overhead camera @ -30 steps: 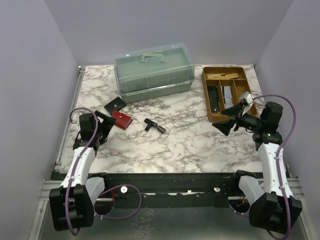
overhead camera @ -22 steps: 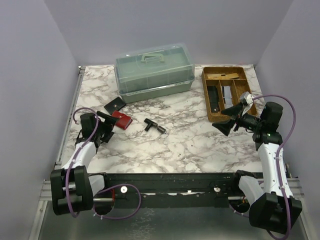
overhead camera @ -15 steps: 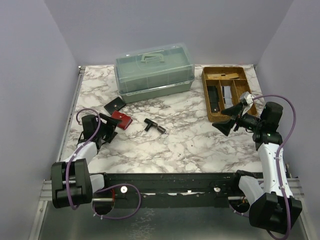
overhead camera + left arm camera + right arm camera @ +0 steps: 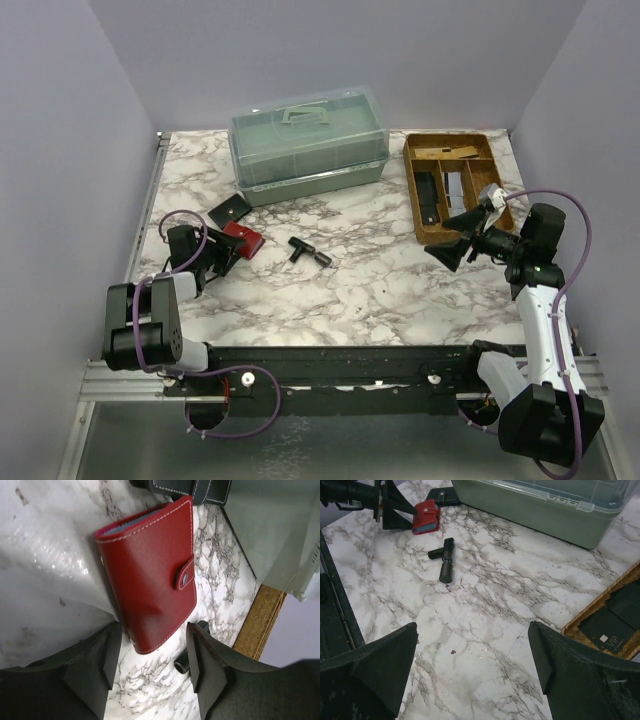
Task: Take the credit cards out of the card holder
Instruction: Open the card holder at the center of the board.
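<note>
The green lidded box (image 4: 308, 145) stands at the back of the marble table (image 4: 390, 290).

Far to the front left of the box, the left gripper (image 4: 153, 628) lies low over the table, pointing toward the box. Its jaws stand apart, one on either side of the near end of the red card holder (image 4: 150, 575). The fingers (image 4: 107, 652) sit close against the holder's long edges, but I cannot tell whether they press on it.

The card holder lies flat off the box's front left corner, its snap tab fastened over the right edge. The credit cards (image 4: 132, 522) are inside it, showing only as a thin pale blue-grey strip at each open end.

A black wallet (image 4: 230, 210) lies between the red holder and the box, just beside the holder's far corner.

A black T-shaped tool (image 4: 310, 252) rests on the marble in front of the box, well apart from it.

To the right of the box sits a wooden tray (image 4: 412, 200) with compartments holding dark flat pieces and a couple of pale ones too small to identify.

Front right of the box, by the tray's near end, the right gripper (image 4: 472, 627) hangs above bare marble. Its jaws are spread wide, with nothing between them.
</note>
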Controlling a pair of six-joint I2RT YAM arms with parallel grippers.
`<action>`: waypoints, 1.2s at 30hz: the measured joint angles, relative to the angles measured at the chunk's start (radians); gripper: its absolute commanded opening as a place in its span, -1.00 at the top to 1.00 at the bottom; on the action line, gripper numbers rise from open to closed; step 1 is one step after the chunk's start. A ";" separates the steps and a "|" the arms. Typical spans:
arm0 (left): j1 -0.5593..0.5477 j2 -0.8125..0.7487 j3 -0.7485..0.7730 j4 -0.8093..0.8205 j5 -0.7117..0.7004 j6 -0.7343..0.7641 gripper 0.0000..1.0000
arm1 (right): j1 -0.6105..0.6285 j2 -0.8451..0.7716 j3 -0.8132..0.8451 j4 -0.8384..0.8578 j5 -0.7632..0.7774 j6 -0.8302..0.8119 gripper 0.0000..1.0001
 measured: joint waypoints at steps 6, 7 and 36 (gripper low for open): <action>0.000 0.089 0.037 0.054 -0.001 -0.010 0.14 | 0.000 0.000 0.000 0.000 0.003 -0.006 -1.00; 0.000 0.098 0.039 0.062 0.000 -0.014 0.24 | 0.000 0.000 0.000 0.000 0.005 -0.008 -1.00; -0.261 -0.442 -0.068 -0.168 0.021 0.037 1.00 | 0.011 0.078 0.026 -0.129 -0.080 -0.133 -1.00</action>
